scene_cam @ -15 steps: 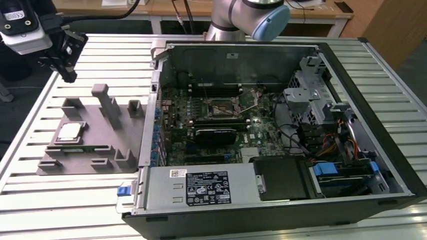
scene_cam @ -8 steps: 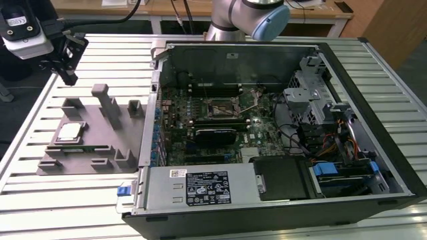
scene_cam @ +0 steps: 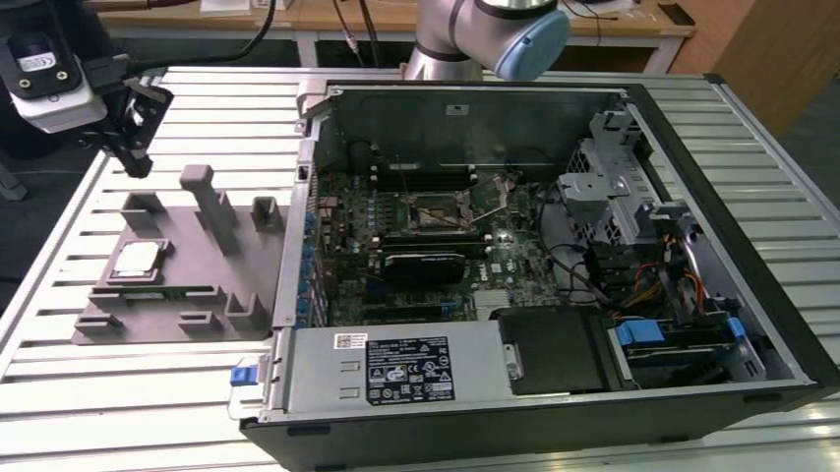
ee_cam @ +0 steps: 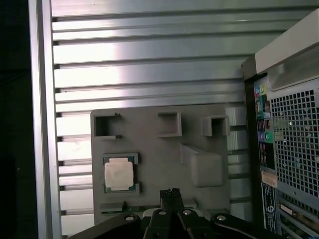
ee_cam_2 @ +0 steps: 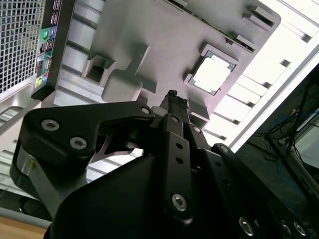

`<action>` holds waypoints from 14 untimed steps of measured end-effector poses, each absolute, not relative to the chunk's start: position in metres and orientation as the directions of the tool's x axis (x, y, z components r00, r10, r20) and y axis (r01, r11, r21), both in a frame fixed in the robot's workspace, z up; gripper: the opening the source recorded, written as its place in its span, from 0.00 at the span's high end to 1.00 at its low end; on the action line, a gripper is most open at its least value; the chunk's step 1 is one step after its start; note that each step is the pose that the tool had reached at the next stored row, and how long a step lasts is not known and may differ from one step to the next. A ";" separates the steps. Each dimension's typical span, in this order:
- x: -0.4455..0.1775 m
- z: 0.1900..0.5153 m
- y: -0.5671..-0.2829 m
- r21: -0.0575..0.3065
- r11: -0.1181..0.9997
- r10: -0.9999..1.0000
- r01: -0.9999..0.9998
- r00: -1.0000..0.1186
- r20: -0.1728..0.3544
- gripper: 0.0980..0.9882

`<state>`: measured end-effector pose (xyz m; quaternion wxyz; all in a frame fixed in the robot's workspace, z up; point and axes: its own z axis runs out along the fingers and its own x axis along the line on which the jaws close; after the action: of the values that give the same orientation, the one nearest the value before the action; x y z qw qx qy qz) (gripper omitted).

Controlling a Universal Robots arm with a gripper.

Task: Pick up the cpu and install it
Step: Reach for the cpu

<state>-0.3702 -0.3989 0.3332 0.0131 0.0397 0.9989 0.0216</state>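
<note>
The cpu (scene_cam: 138, 261), a silvery-white square chip, lies flat in a recess of the grey fixture tray (scene_cam: 197, 300) on the exterior view's left. It also appears in the second wrist view (ee_cam_2: 213, 74) and in the first wrist view (ee_cam: 118, 174). My gripper (scene_cam: 132, 157) hangs in the air above the table, beyond the tray's far end and well clear of the cpu. In both wrist views its black fingertips (ee_cam_2: 172, 97) (ee_cam: 170, 193) are pressed together with nothing between them. The motherboard socket (scene_cam: 434, 211) sits inside the open computer case.
The open computer case (scene_cam: 735, 226) fills the middle and the exterior view's right of the slatted metal table (scene_cam: 79, 393). Upright posts (scene_cam: 204, 202) rise from the fixture tray near the cpu. The case's rear panel (ee_cam: 289, 139) stands close beside the tray.
</note>
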 end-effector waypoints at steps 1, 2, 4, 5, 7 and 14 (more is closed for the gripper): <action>-0.371 0.331 -0.399 0.044 0.996 0.080 0.079 -0.997 -0.025 0.99; -0.372 0.330 -0.399 0.044 0.996 0.080 0.079 -0.997 -0.024 0.99; -0.374 0.326 -0.399 0.044 0.996 0.080 0.079 -0.997 -0.024 0.99; -0.375 0.324 -0.399 0.044 0.996 0.080 0.079 -0.997 -0.025 0.99; -0.376 0.320 -0.399 0.044 0.996 0.080 0.079 -0.997 -0.024 0.99; -0.379 0.308 -0.399 0.044 0.996 0.080 0.079 -0.997 -0.024 0.99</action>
<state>-0.3790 -0.3990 0.3077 0.0131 0.0396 0.9989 0.0217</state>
